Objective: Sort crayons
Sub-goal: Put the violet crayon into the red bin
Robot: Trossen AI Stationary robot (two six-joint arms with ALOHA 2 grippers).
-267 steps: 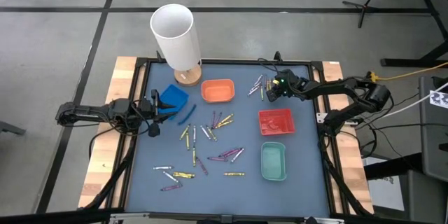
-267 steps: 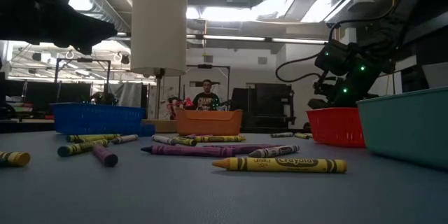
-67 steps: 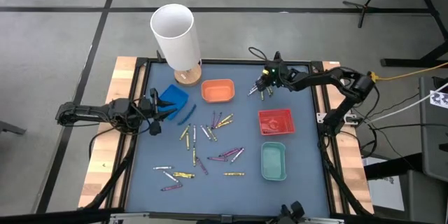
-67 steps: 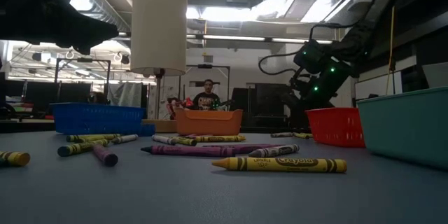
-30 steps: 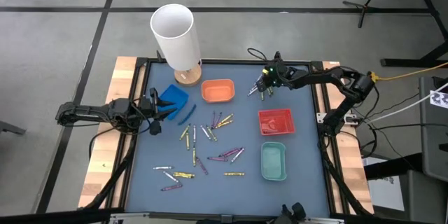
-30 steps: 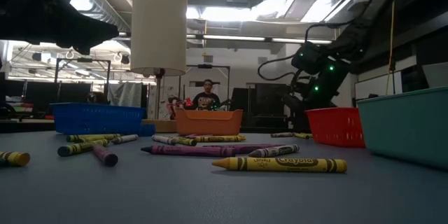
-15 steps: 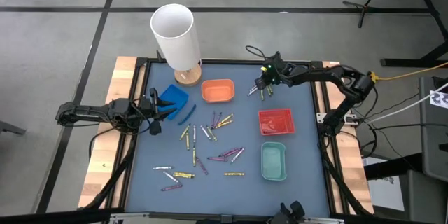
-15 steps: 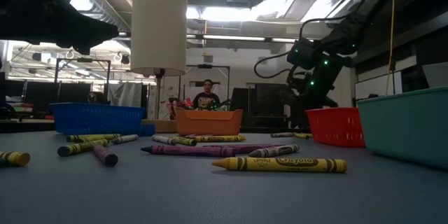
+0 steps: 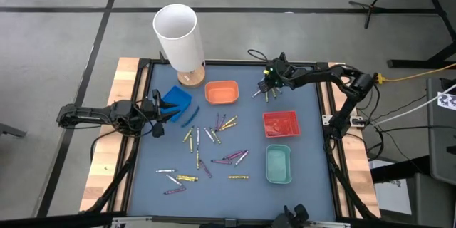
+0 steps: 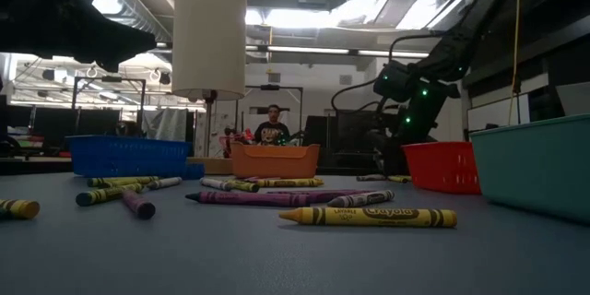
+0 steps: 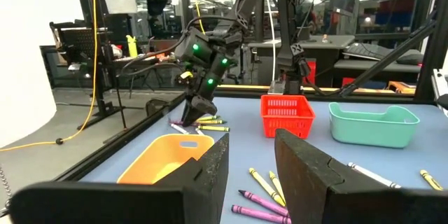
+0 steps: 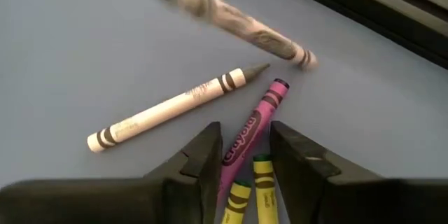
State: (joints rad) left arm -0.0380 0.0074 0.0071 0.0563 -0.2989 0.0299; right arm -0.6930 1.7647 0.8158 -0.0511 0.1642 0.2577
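Magenta crayon lies between the right gripper's part-open, still-empty fingers, lined up for pickup; left gripper waits open beside the blue tray.

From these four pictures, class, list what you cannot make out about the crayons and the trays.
- Red tray, high view: contents too small to tell.
- Blurred crayon, right wrist view: colour unclear.
- Two yellow crayons, right wrist view: cut off by the edge, between the right claw's fingers.
- Green tray, low view: its wall hides the inside.

The right gripper straddles a magenta crayon (apparently not clamped), beside a white crayon.
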